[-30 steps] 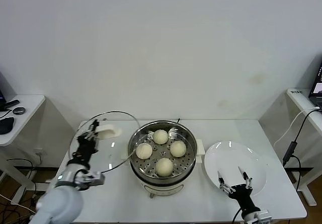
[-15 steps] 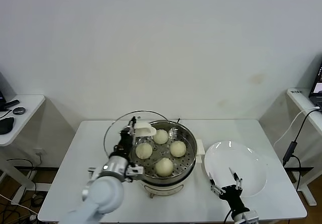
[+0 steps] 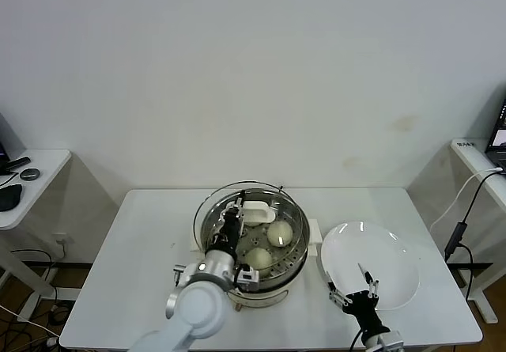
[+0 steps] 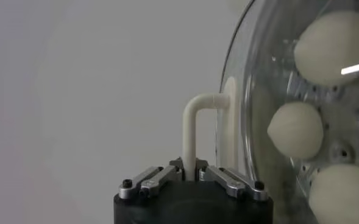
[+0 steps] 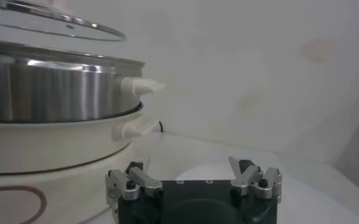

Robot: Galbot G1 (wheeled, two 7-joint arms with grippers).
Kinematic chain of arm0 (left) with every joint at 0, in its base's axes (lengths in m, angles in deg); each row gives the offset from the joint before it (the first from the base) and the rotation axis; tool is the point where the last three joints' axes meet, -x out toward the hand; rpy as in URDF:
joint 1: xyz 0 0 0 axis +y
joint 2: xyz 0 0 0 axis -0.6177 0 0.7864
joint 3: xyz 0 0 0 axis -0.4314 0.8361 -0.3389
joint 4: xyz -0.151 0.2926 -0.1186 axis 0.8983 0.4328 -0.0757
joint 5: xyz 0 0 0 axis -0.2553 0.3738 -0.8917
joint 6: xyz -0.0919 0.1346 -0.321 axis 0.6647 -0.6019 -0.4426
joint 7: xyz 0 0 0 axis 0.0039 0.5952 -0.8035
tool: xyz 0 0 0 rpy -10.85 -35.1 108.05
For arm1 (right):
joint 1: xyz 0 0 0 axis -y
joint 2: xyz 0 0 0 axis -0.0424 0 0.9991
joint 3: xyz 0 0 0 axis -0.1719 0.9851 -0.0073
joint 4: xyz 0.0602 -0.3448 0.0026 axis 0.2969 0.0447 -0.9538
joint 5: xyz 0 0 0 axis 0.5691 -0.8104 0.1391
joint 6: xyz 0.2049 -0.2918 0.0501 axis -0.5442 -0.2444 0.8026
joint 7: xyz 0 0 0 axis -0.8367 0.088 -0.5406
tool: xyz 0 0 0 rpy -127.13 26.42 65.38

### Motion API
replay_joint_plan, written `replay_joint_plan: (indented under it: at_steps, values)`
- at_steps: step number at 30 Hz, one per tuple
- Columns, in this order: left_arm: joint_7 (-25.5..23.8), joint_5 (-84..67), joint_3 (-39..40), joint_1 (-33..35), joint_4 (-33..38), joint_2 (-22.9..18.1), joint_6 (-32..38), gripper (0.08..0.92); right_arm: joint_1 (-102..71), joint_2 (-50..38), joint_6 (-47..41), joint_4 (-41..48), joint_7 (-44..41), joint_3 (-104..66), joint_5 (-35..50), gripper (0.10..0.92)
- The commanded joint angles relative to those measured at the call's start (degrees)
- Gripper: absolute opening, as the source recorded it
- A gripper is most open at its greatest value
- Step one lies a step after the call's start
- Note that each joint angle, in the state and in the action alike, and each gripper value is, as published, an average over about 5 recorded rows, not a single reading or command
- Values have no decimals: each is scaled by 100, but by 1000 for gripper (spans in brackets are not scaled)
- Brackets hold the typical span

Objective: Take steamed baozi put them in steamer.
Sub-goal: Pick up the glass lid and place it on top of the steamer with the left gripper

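The steamer (image 3: 294, 266) stands at the table's middle, a shiny steel pot on a cream-white base. Steamed baozi lie on its perforated tray; two (image 3: 280, 232) (image 3: 258, 258) show clearly in the head view, the others are behind my arm and the lid. My left gripper (image 3: 235, 213) is shut on the white handle (image 4: 194, 131) of the round glass lid (image 3: 269, 195) and holds the lid just over the steamer. Three baozi (image 4: 295, 129) show through the glass in the left wrist view. My right gripper (image 3: 353, 290) is open and empty at the front edge of the white plate (image 3: 387, 257).
The steamer's wall (image 5: 51, 85) and cream base (image 5: 57, 152) show in the right wrist view, with the lid's rim (image 5: 51, 24) above. A side table (image 3: 24, 186) stands at the far left, a cable (image 3: 466, 210) at the right.
My left gripper has carried the glass lid from the table's left side rightward to over the steamer. My right gripper has shifted slightly left at the plate's front edge.
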Motion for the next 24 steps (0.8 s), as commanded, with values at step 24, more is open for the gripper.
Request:
replay_joint_plan:
  at_steps: [24]
  values:
    - [107, 247, 146, 149, -344, -320, 39, 173, -60, -13, 48, 2, 13, 32, -8, 823]
